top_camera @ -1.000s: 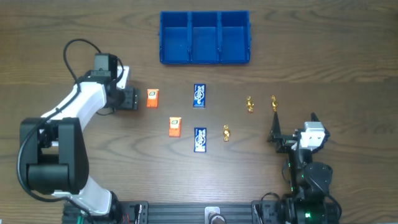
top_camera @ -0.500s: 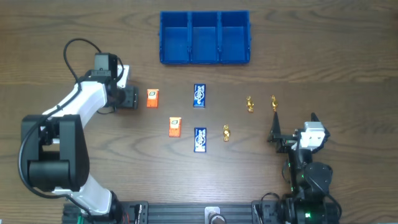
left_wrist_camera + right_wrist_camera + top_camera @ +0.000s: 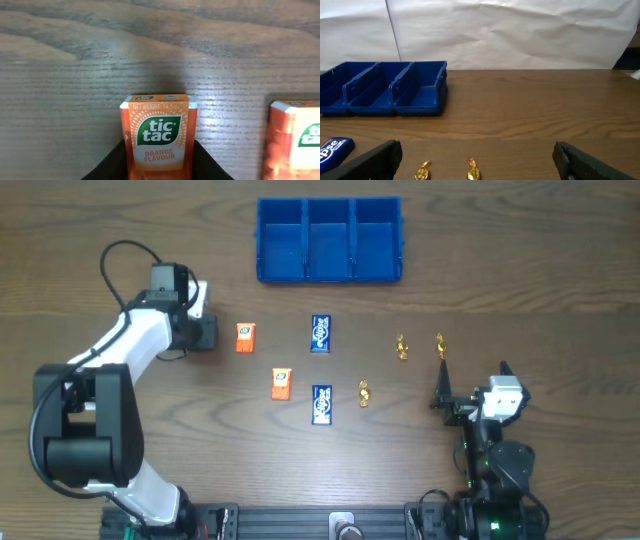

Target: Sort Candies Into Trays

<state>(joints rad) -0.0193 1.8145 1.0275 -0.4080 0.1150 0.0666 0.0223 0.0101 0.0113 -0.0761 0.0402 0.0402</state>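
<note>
An orange candy box (image 3: 245, 338) lies left of centre, and my left gripper (image 3: 212, 335) sits at its near end. Its dark fingers (image 3: 112, 162) press both sides of that orange box (image 3: 159, 137), shut on it on the table. A second orange box (image 3: 282, 383) (image 3: 295, 140) lies beside it. Two blue packs (image 3: 320, 334) (image 3: 321, 404) and three gold candies (image 3: 402, 346) (image 3: 440, 343) (image 3: 364, 392) are spread over the middle. The blue three-compartment tray (image 3: 330, 272) stands at the back. My right gripper (image 3: 472, 380) (image 3: 476, 150) stands open near its base, holding nothing.
The right wrist view looks along the wooden table to the blue tray (image 3: 385, 107), one blue pack (image 3: 332, 149) and two gold candies (image 3: 422, 172) (image 3: 472, 171), with a white sheet behind. A black cable (image 3: 125, 255) loops over the left arm.
The left gripper has edged slightly toward the back of the table. The candies, the tray and the right arm have not moved.
</note>
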